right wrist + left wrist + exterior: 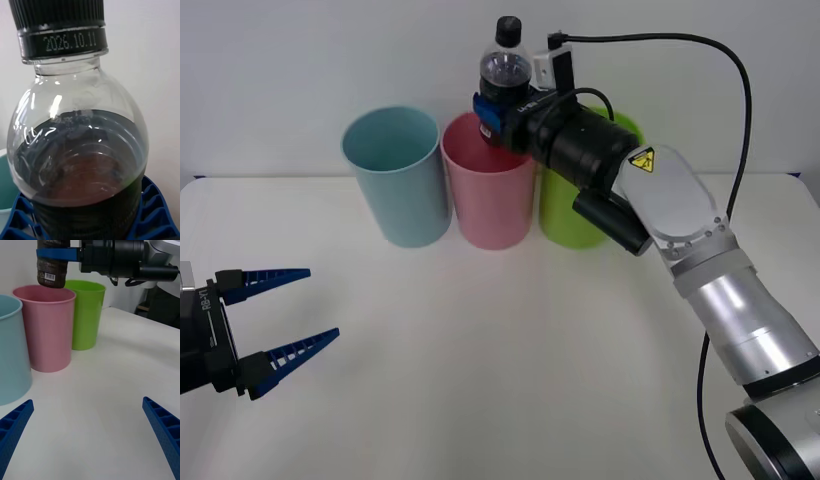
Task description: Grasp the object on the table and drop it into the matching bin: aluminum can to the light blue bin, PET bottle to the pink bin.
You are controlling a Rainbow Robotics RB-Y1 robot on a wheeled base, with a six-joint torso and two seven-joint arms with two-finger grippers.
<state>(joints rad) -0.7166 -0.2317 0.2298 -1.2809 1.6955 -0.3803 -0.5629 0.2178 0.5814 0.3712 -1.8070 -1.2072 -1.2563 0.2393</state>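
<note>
A: Where is the PET bottle (507, 68)?

B: It is in the air above the pink bin (490, 190), over the far side of the rim. It is a small clear bottle with a black screw cap and dark brown liquid. In the left wrist view its base sits just above the rim, not inside the bin.

A: Which way does it point?

B: Upright. Its long axis is vertical, cap at the top, base facing down toward the bin's opening.

A: What holds it?

B: The right hand (498, 108). Its blue ribbed fingers are closed around the bottle's lower body, one on each side. The neck and cap rise clear above the fingers. In the right wrist view a date, 2026.10.11, is printed on the cap's band.

A: How is that arm posed?

B: It reaches from the near right, forward and to the left, up over the bins. The black wrist lies close to level, crossing in front of the lime green bin (575, 215).

A: And the bins?

B: Three stand in a row at the far side of the white tabletop (500, 370): the light blue bin (398, 175) on the left, pink in the middle, lime green on the right, each just beside the next.

A: The other arm?

B: The left hand (285, 312) is low at the near left, above the tabletop, well apart from the bins. Its blue fingers are spread wide and hold nothing.
</note>
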